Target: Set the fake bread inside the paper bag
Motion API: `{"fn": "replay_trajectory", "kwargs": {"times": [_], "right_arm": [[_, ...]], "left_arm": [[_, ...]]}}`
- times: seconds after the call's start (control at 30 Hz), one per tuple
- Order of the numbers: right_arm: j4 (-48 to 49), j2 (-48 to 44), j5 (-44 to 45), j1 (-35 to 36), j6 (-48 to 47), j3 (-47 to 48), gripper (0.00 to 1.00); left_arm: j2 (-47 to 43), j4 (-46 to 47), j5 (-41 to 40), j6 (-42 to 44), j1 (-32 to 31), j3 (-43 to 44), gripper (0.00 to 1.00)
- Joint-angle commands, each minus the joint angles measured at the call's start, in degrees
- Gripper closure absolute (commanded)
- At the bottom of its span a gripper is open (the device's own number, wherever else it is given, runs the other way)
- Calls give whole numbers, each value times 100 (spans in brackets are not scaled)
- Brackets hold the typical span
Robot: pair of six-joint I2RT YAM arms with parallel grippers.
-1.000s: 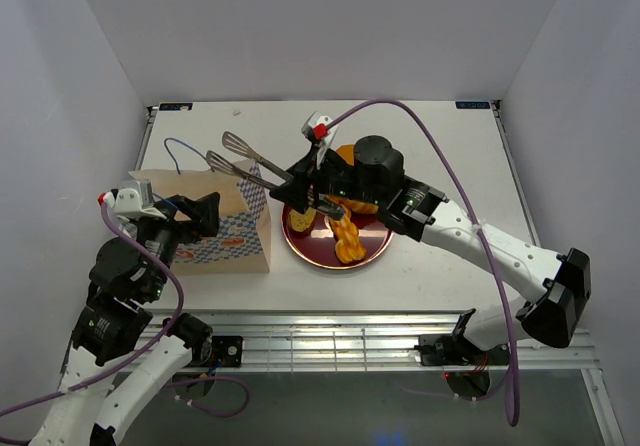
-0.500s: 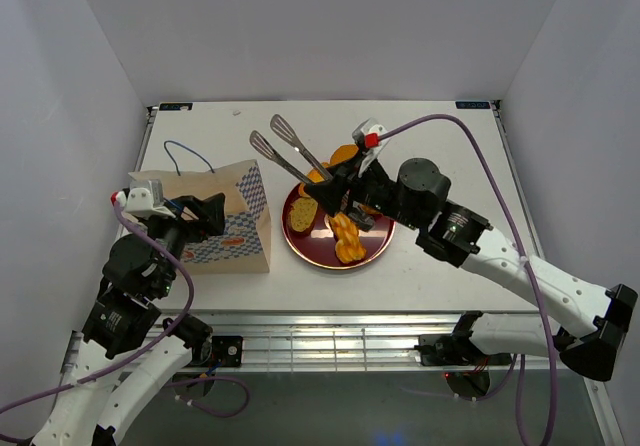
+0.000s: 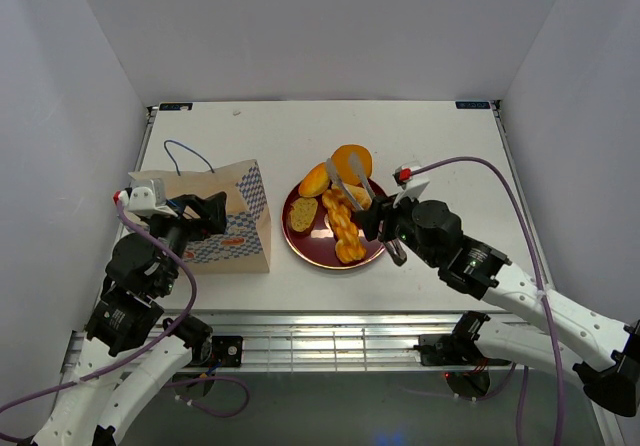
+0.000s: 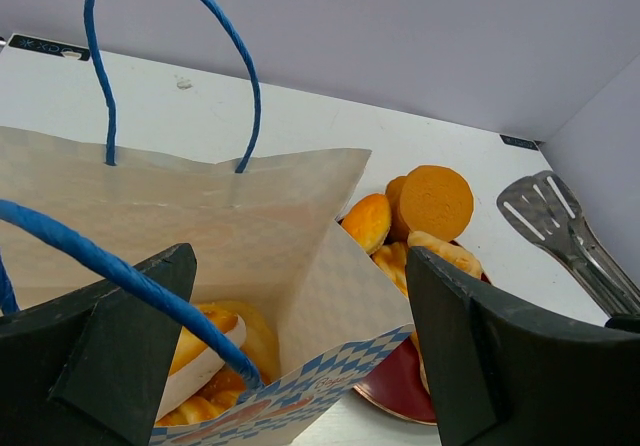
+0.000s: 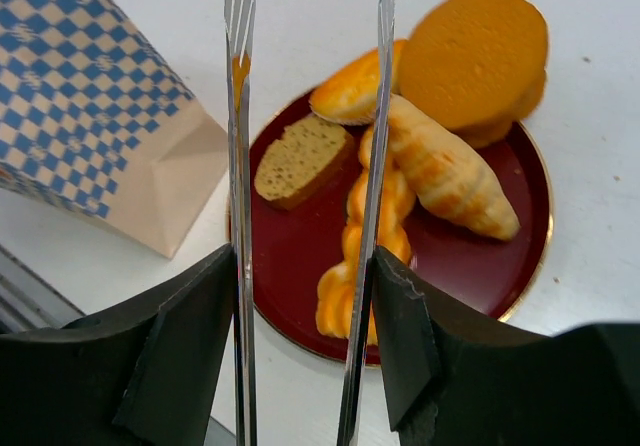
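**Tongs back over the plate, next pick pending**

Logged the right gripper (image 3: 385, 224) moved away from the bag and down within the last second. Saw the tongs (image 3: 347, 178) swung from beside the paper bag (image 3: 235, 228) to above the plate (image 3: 312, 249). Read this as one delivery finished and a fresh pick being set up.

Found the left gripper (image 4: 300, 306) above the bag mouth, fingers spread wide, clasping nothing visible. Counted some fake bread (image 4: 215, 341) already inside the bag.

Found the right gripper clamped around the tongs, arm stretched low and forward, blades apart above the braided stick (image 5: 345, 286); contact not judged.

Saw more left on the plate — slice (image 5: 300, 161), long loaf (image 5: 445, 176), round bun (image 5: 475, 51) at the far rim.
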Motion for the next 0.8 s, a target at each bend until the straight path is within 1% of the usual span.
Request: {"fn": "replay_trajectory", "kwargs": {"times": [0.0, 0.17, 0.33, 0.57, 0.77], "right_arm": [[-287, -258, 663, -63, 217, -125, 40], [-830, -372, 918, -116, 209, -301, 39], [-1254, -224, 892, -125, 112, -283, 39], [-1298, 286, 945, -142, -99, -275, 36], [-1185, 893, 744, -274, -283, -204, 36]], "left_arm": [[60, 78, 32, 14, -19, -22, 4], [51, 78, 40, 14, -19, -48, 4], [51, 60, 58, 31, -19, -49, 4], [77, 51, 49, 49, -19, -57, 4], [69, 60, 49, 49, -19, -66, 4]]}}
